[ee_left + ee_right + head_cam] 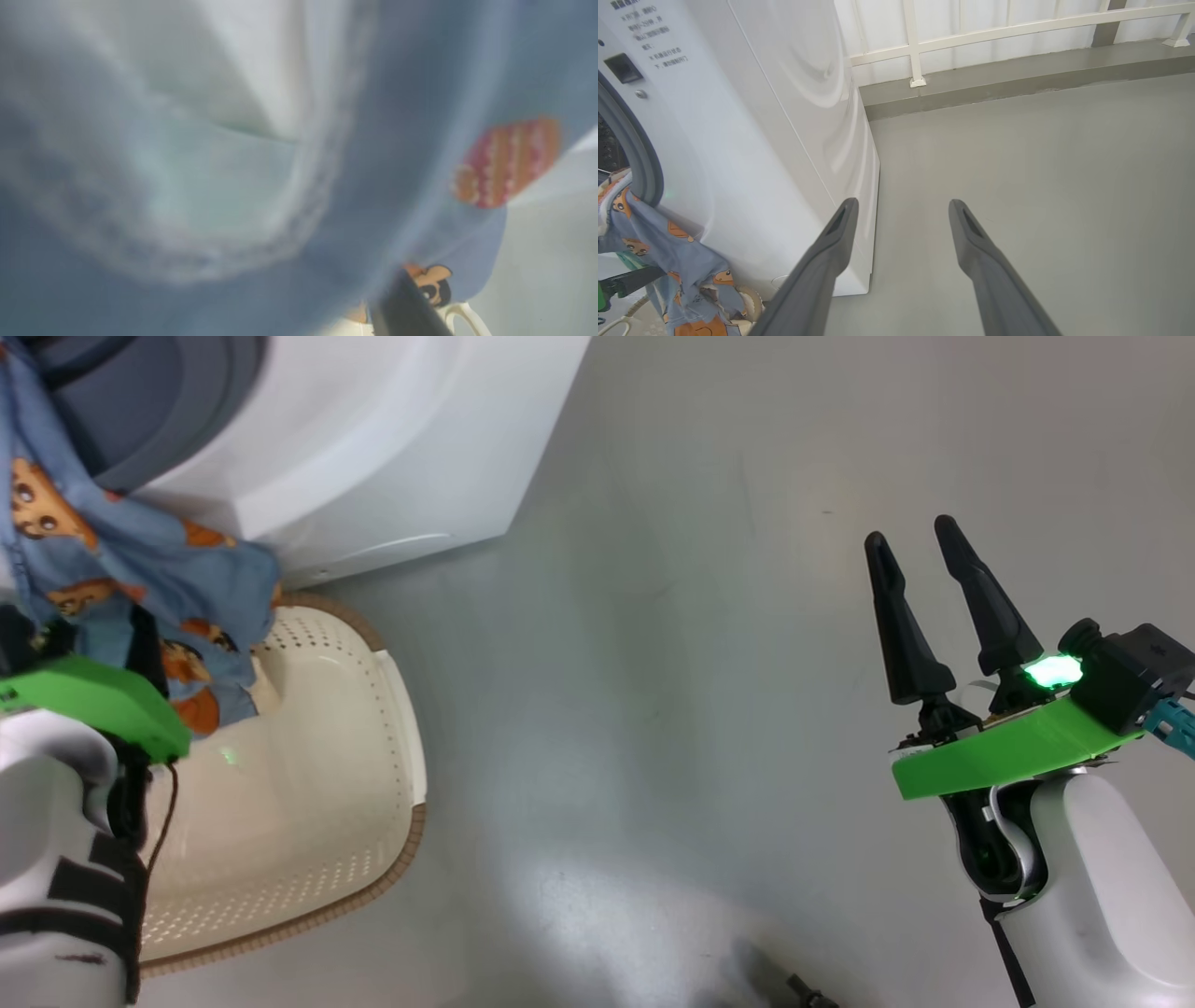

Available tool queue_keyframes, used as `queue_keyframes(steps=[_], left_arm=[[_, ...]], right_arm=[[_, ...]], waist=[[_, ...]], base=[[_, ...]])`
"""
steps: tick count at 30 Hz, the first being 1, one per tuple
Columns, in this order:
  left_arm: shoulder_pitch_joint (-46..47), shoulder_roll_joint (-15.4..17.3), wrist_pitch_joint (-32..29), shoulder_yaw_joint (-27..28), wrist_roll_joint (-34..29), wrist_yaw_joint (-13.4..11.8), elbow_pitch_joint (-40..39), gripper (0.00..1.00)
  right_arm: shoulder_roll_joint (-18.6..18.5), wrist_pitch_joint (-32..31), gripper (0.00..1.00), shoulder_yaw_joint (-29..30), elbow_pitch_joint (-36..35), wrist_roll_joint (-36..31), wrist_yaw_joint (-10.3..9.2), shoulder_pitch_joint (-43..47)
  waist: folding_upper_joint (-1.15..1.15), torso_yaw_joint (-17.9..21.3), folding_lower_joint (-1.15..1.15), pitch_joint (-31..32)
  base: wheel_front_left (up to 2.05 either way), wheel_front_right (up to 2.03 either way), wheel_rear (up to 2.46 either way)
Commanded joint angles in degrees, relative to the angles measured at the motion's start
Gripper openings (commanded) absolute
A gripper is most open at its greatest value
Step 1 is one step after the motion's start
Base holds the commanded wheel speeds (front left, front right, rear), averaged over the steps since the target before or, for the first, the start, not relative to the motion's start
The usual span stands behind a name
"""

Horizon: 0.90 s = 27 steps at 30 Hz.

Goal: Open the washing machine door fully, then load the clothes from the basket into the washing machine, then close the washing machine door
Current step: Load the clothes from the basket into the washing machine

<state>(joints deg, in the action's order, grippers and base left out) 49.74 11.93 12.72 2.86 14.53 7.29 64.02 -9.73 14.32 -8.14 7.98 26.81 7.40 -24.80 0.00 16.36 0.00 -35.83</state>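
**Colleague:** What is in front of you?

**Operator:** At the far left I see a big white box-shaped washing machine. The grey rubber gasket curves around its opening. A smooth grey floor runs off to the right. In the right wrist view a white metal railing stands on a low kerb at the far side.

**Colleague:** Where are the clothes?

**Operator:** The clothes are soft light-blue fabric printed with orange-brown cartoon animals. They hang from the lower lip of the opening, down the machine's front and over the far left corner of the basket. The small cream-white perforated plastic basket, with a brown woven-look rim, stands on the floor just beside the machine's foot, on the near side. The part of its inside that I can see is bare.

**Colleague:** And your grippers?

**Operator:** My left gripper is at the near left, pushed up into the hanging fabric. Its jaws are spread wide. The cloth lies so close to the left wrist camera that the picture is blurred, with one dark finger showing at the bottom edge. I cannot tell whether any cloth is caught on it. My right gripper hangs over bare floor at the right, well apart from the machine. Its two long dark fingers are released and hold nothing.
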Motion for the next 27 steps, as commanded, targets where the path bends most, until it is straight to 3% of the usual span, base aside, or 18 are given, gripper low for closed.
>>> queue_keyframes(steps=[1,7,8,9,10,18,27], left_arm=[[0.5,2.58,1.07,1.18,0.19,-0.43,-0.55,1.0],[1.64,2.55,2.2,1.43,0.26,-0.67,-0.39,1.0],[1.74,2.55,2.23,1.57,0.32,-0.68,-0.72,0.65],[1.72,2.55,2.24,1.69,0.34,-0.67,-1.16,0.12],[1.55,2.49,2.25,1.73,0.31,-0.65,-1.53,0.0],[-0.96,1.71,2.27,1.37,0.39,-0.16,-3.9,0.0],[-10.34,0.72,2.28,2.46,1.13,0.15,-18.22,0.0]], right_arm=[[-0.16,0.68,1.0,-0.82,-1.38,0.06,0.09,0.43],[-0.05,0.68,1.0,-0.43,-1.43,-0.01,0.09,0.37],[-0.02,0.68,1.0,-0.37,-1.39,-0.03,0.09,0.36],[0.03,0.68,1.0,-0.35,-1.37,-0.07,0.09,0.33],[0.08,0.68,1.0,-0.34,-1.36,-0.12,0.09,0.31],[0.1,0.68,1.0,-0.57,-1.1,-0.22,0.09,0.28],[0.13,0.68,1.0,-0.62,-0.86,-0.08,0.09,1.18]], waist=[[0.0,0.48,0.0,-0.42],[0.0,0.48,0.0,-0.53],[0.0,0.36,0.0,-0.55],[0.0,0.23,0.0,-0.55],[0.0,0.07,0.0,-0.51],[0.0,-1.23,0.0,0.58],[0.0,-2.36,0.0,2.68]], base=[[0.0,0.0,0.0],[0.0,0.0,0.0],[0.0,0.0,0.0],[0.0,0.0,0.0],[0.0,0.0,0.0],[0.0,0.0,0.0],[0.0,0.0,0.0]])
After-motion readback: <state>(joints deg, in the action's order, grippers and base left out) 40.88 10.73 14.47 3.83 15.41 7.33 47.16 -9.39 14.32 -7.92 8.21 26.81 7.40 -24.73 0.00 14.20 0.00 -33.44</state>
